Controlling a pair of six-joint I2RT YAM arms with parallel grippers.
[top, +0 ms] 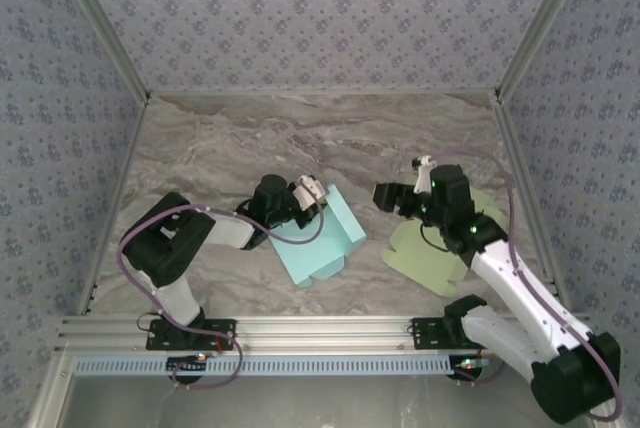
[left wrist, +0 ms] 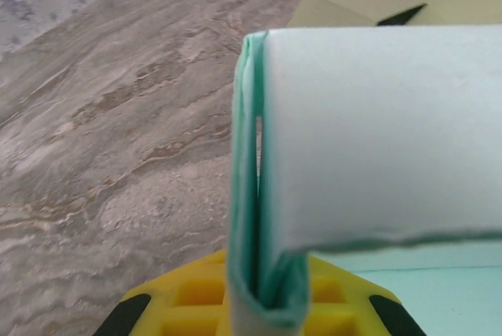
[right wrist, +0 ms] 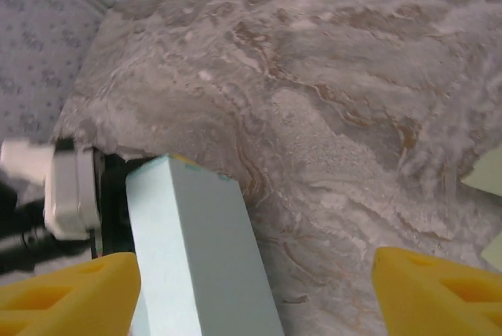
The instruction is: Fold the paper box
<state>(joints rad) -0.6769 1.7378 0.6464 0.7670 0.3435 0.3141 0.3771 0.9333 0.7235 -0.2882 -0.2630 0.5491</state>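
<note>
Top external shows us the pale teal paper box [top: 322, 236] mid-way along the surface [top: 220, 138] toward its near edge, its doubled flap [left wrist: 249, 218] pinched in our tightly closed left claw [top: 308, 194], we judge to hold the crease. Our right claw [top: 386, 195] hangs beside it, spread wide and empty.

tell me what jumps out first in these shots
The teal paper box at the table's centre grabs the eye, one folded wall pinched in the left tool. To its right the right tool hovers open above the marble-patterned table, with a pale green flat sheet lying beneath that arm.
</note>
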